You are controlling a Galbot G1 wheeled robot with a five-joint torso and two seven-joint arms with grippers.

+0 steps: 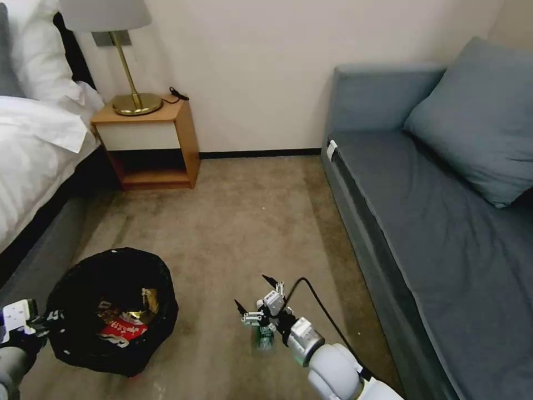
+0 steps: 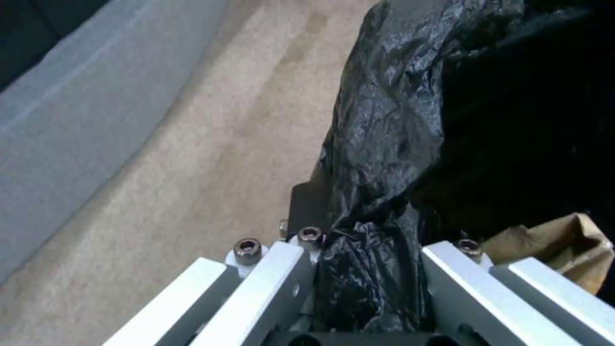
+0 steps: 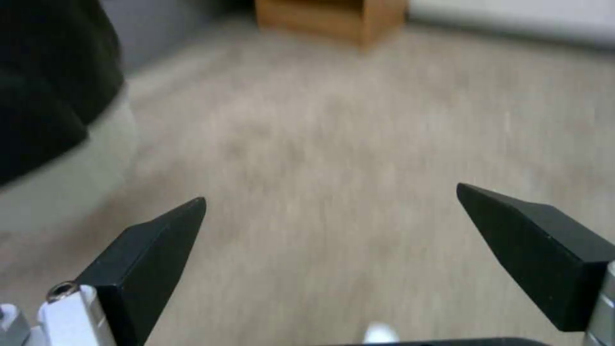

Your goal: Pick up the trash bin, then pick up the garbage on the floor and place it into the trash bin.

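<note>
The trash bin (image 1: 83,289), lined with a crinkly black bag, is low on my left over the carpeted floor (image 1: 239,222). My left gripper (image 1: 40,325) is shut on its left rim; in the left wrist view the black bag (image 2: 384,144) is pinched in that gripper (image 2: 365,230). Inside the bin lie a red-and-white wrapper (image 1: 123,330), a gold-brown wrapper (image 1: 147,300) and a tan paper bag (image 2: 564,245). A small clear green-labelled bottle (image 1: 265,336) lies on the carpet right under my right gripper (image 1: 254,293), which is open, its black fingertips (image 3: 160,245) spread wide above bare carpet.
A grey sofa (image 1: 444,222) with a cushion runs along the right. A bed (image 1: 33,155) stands at the left, with a wooden nightstand (image 1: 161,144) and brass lamp (image 1: 130,83) against the far wall. Open carpet lies between bed and sofa.
</note>
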